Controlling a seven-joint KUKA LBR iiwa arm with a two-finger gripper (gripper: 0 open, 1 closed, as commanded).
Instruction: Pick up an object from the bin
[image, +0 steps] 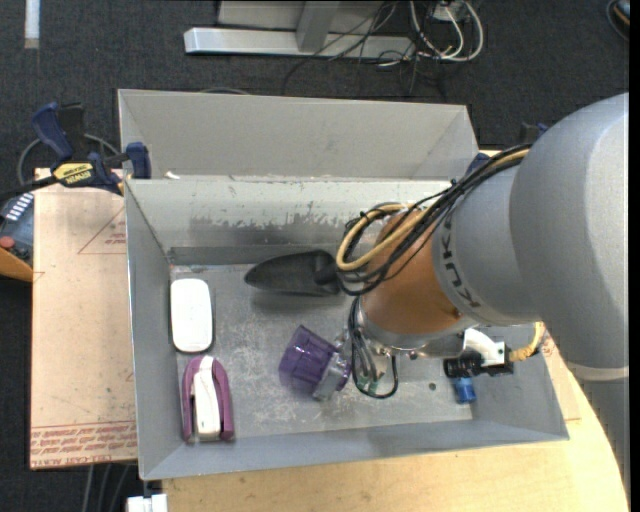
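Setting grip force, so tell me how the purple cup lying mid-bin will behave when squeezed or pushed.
The purple cup lies on its side on the bin floor, so a push would probably roll it. It looks like thin translucent plastic: likely light, and it may flex under a hard squeeze. Its smooth wall could slip.

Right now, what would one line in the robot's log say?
gripper low in bin | beside purple cup, contact unclear | white oval, stapler at left, apart from gripper

Mouse (190, 314) lies behind stapler (207, 400), cup (305, 360) to their right.
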